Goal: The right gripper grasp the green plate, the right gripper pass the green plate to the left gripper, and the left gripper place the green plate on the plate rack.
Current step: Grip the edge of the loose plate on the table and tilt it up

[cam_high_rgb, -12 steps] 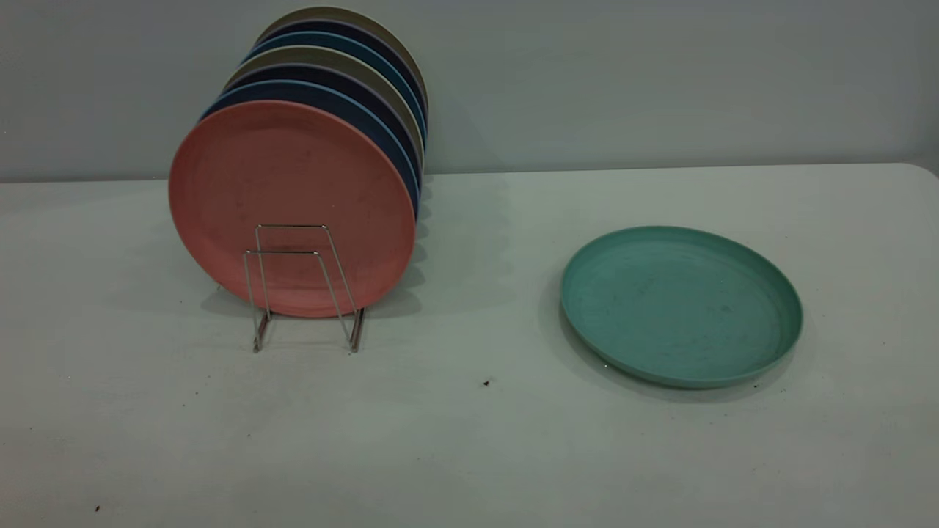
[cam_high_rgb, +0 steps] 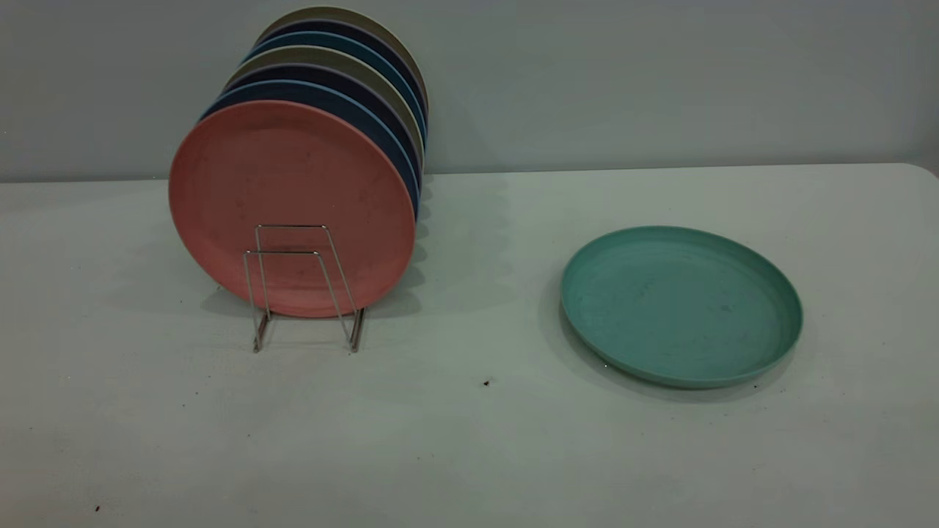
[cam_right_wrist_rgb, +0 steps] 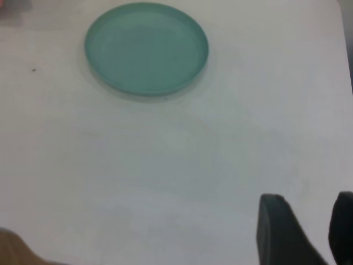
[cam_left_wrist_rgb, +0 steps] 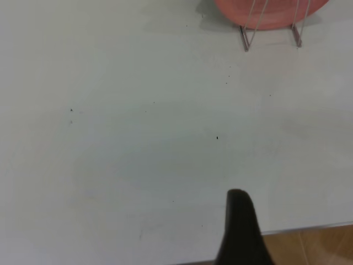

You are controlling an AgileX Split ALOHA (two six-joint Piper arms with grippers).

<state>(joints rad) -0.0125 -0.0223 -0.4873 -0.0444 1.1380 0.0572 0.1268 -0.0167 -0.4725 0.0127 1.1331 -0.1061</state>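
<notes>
Two grippers held back at table edge | round teal-green plastic plate (cam_high_rgb: 681,306) lies flat, untouched, well apart from silver wire rack (cam_high_rgb: 304,287) | right gripper (cam_right_wrist_rgb: 306,226) parted, empty | left gripper (cam_left_wrist_rgb: 241,232) spread wide | step judged: approach; rim grasp required next.

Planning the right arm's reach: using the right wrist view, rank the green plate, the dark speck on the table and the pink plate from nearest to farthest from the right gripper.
1. Green plate: flat on the table, ahead of the open right gripper.
2. Dark speck: on the bare table beside the plate, towards the rack side.
3. Pink plate: only a sliver shows at the view's far corner.
</notes>
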